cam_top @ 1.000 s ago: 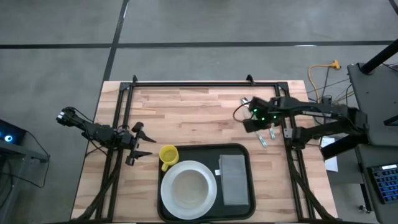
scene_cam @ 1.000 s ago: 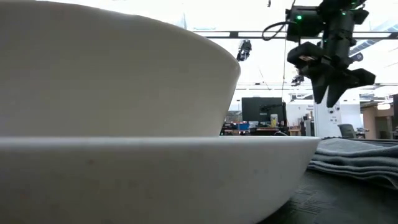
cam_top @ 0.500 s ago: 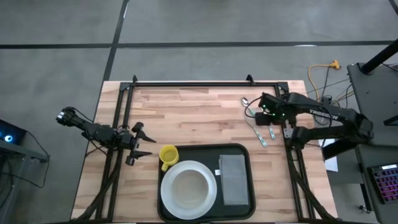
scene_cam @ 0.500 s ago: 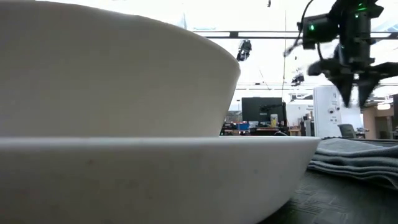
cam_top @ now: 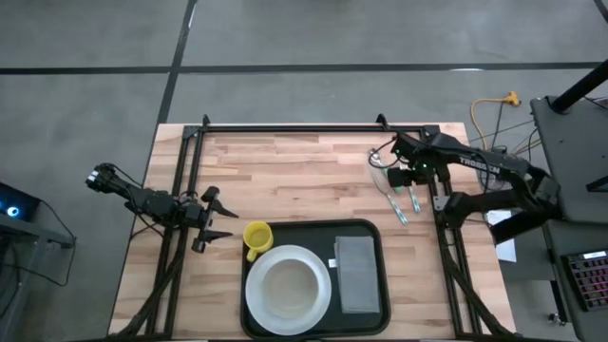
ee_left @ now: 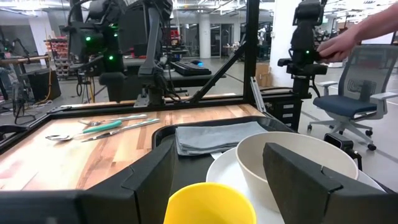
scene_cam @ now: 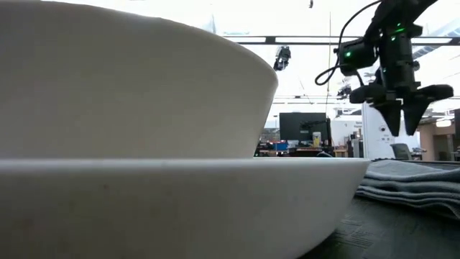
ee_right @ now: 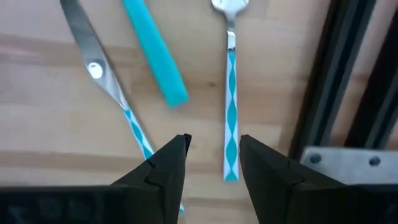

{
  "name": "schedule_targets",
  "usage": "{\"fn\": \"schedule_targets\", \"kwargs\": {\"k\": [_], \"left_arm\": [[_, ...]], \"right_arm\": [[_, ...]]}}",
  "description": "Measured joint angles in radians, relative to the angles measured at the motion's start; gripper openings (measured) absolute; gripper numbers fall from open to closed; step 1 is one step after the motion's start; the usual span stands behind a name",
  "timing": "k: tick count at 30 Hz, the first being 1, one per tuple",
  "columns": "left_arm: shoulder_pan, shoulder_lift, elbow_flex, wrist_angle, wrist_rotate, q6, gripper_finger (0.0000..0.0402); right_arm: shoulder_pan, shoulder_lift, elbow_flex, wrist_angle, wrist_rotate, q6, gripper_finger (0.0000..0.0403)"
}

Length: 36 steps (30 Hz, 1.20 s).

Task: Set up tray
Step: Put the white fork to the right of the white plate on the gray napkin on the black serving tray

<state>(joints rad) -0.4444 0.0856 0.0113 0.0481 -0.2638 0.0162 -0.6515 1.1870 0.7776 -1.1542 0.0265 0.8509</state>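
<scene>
Right gripper open over cutlery, beyond tray rim

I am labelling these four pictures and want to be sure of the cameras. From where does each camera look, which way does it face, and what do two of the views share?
High view: above, facing straight down on the table; shows both arms, left gripper and right gripper.
Low view: at table height, facing level across past the white bowl; right gripper shows, pointing down.
Left wrist view: faces across the tray; its own fingers show.
Right wrist view: faces down at the cutlery; its own fingers show.
Shared: high and right wrist views both show the cutlery.
</scene>
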Motion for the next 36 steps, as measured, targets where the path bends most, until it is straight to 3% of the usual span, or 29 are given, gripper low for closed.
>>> {"fn": "schedule_targets", "kwargs": {"k": [18, 36], "left_arm": [[0.000, 0.000, 0.000, 0.000, 0.000, 0.000, 0.0224], [0.000, 0.000, 0.000, 0.000, 0.000, 0.000, 0.0224]], "right_arm": [[-0.048, 0.103, -0.025, 0.093, 0.034, -0.058, 0.0128], [-0.073, 0.115, -0.272, 0.282, 0.026, 0.074, 0.0130]]}}
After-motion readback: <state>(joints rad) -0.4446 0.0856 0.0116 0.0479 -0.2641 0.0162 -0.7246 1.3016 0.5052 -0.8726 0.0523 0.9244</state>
